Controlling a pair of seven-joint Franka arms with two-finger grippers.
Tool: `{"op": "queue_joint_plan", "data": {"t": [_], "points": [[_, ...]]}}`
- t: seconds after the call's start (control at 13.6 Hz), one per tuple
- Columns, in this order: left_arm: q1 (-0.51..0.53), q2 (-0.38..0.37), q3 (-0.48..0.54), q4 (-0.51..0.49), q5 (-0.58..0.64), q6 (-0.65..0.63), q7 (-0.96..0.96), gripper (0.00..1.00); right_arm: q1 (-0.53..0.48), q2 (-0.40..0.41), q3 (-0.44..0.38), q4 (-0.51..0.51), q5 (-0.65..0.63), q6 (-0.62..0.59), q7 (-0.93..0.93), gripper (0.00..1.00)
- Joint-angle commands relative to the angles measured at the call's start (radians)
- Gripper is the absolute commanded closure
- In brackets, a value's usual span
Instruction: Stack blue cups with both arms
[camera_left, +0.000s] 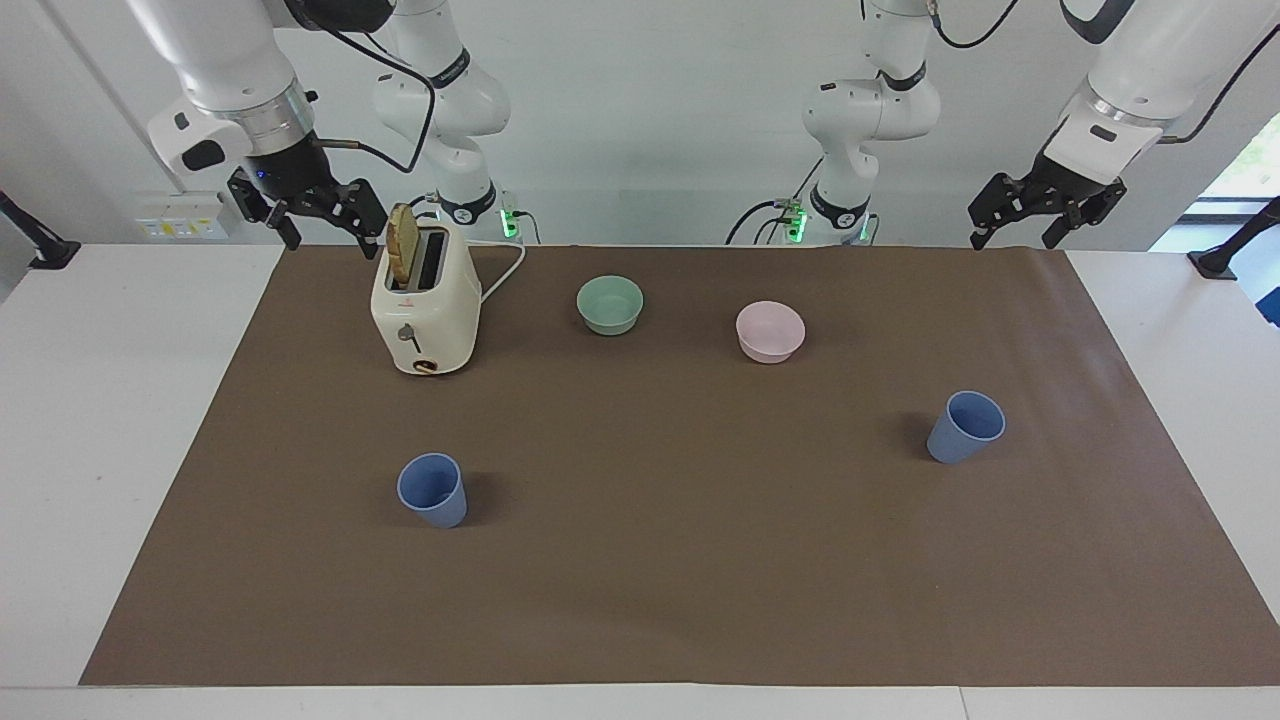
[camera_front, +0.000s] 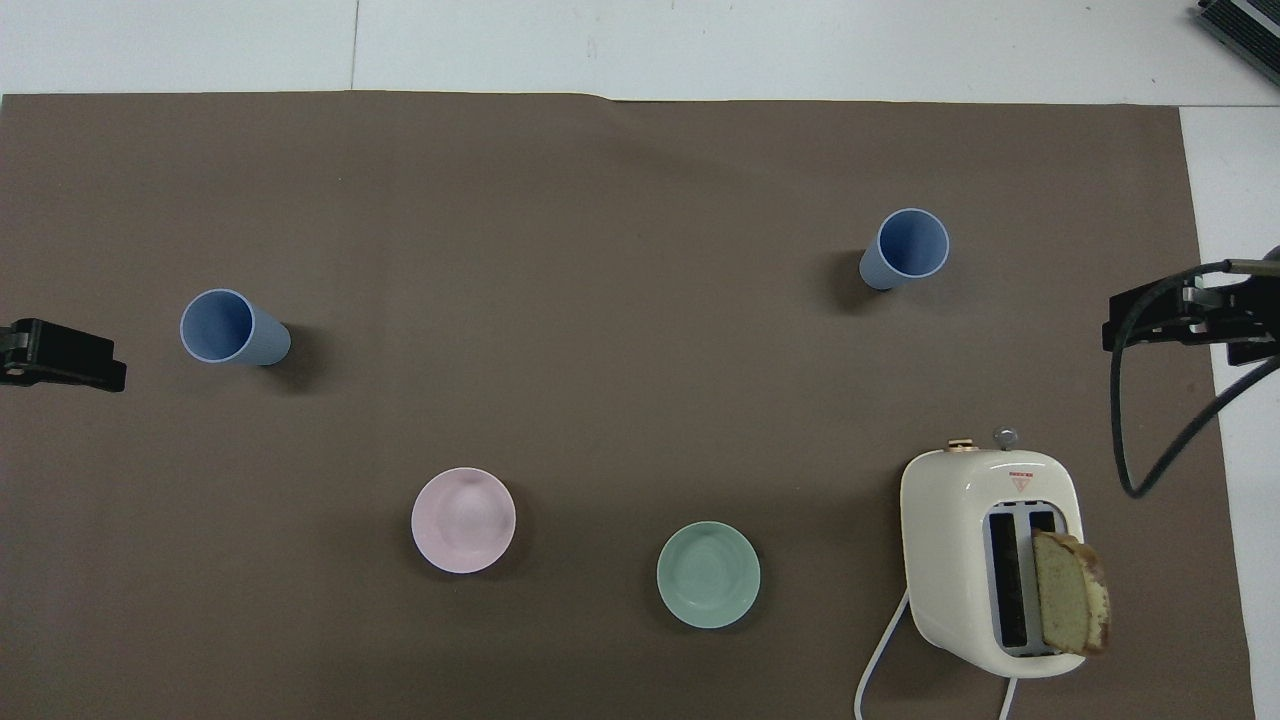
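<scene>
Left pincer (camera_left: 1045, 215): spread, empty, raised at the left end of the mat
Right pincer (camera_left: 310, 212): spread, empty, raised
Blue cups (camera_left: 433, 489) (camera_left: 966, 426): upright on the worktop mat (camera_left: 640, 600), well apart, both farther from the robots than the pink bowl

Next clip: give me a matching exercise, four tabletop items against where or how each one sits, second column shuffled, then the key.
Column one:
1. toaster
2. mint-green bowl
3. pale pink bowl
4. bread slice

Column two:
A. between the toaster and the other bowl
B. sticking up out of a slot
C. at the right arm's end of the brown mat, cord attached
D. nearer the left arm's end than the other bowl

Pairs: 1-C, 2-A, 3-D, 4-B
</scene>
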Motion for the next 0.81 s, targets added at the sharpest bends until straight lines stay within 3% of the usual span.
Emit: {"op": "queue_joint_plan", "data": {"t": [0.0, 0.73], "points": [[0.002, -0.025, 0.004, -0.017, 0.006, -0.001, 0.005, 0.00, -0.018, -0.018, 0.007, -0.022, 0.005, 0.012, -0.019, 0.00], [0.000, -0.027, 0.004, -0.022, 0.006, 0.025, 0.003, 0.00, -0.015, -0.016, 0.012, -0.017, 0.007, 0.011, -0.016, 0.00]]}}
